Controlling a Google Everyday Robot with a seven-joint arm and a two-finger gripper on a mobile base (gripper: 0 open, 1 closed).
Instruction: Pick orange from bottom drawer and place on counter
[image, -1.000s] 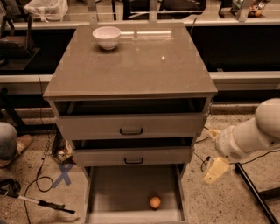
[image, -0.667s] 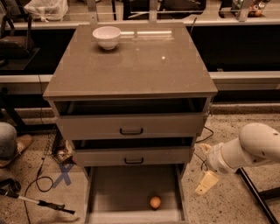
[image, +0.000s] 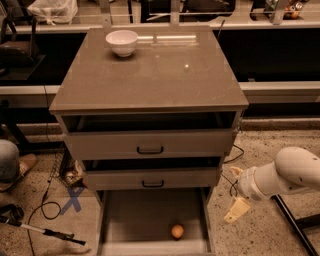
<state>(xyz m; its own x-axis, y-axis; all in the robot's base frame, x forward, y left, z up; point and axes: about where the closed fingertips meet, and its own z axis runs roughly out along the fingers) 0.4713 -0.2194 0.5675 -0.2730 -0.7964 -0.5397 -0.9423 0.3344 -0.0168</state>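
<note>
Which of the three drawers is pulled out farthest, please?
The bottom drawer, the handle-less one at floor level holding the orange; the two above, with black handles, are barely out. The end effector hangs to its right.

The gripper (image: 236, 210) hangs low on the right, angled downward, with the white arm (image: 287, 174) stretching up-right behind it.
</note>
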